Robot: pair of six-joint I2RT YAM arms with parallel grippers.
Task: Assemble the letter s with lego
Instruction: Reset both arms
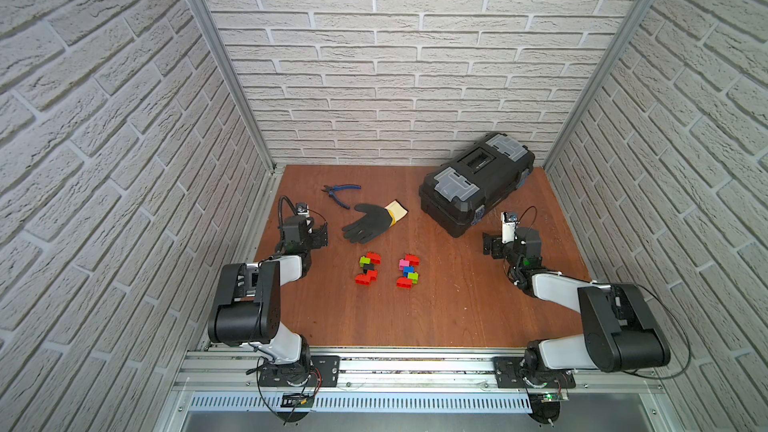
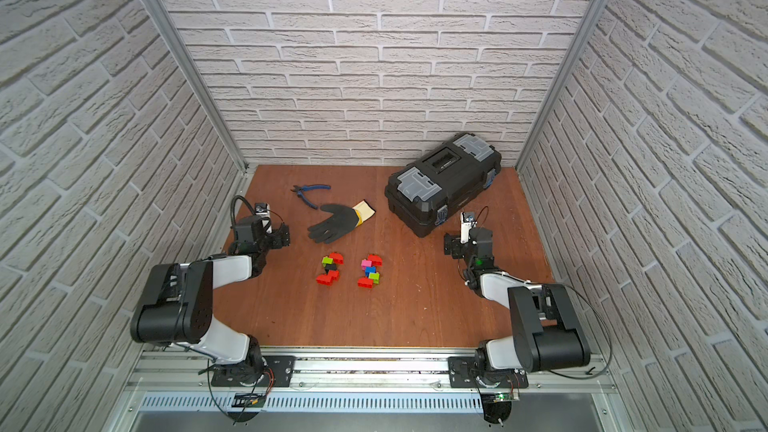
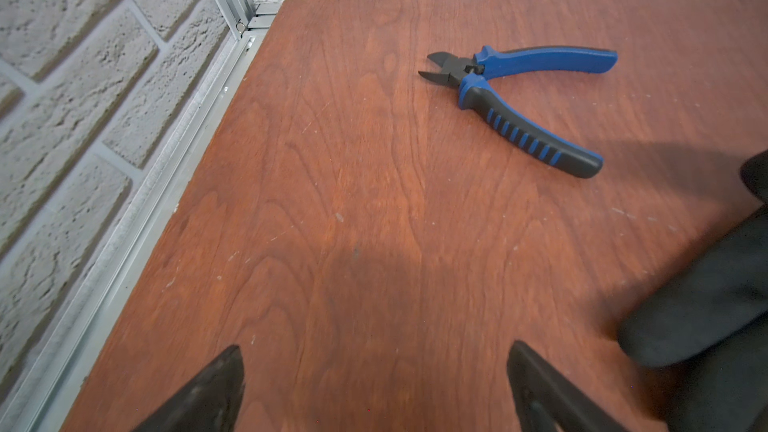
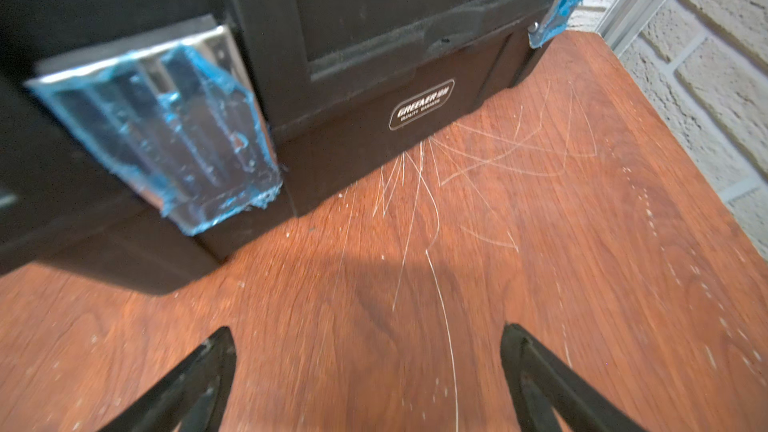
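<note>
The black toolbox [image 1: 478, 184], upper right of the table [image 1: 457, 317] in both top views, sat latched shut, so its contents could not be seen. The left gripper [image 3: 374, 351] and right gripper [image 4: 365, 334] each hung spread wide over bare wood, pinching nothing. They sat at the left and right of the frame's middle. The glove [image 1: 368, 222] lay palm up just above centre. The lego [image 1: 408, 272] lay below it in two small clusters side by side, apart, mostly red with lime, black, pink and blue. The bricks looked light, stiff and smooth, likely to skid on the wood. They were best pinched across flat side walls, low and mid-cluster, so that no joint would pop.
</note>
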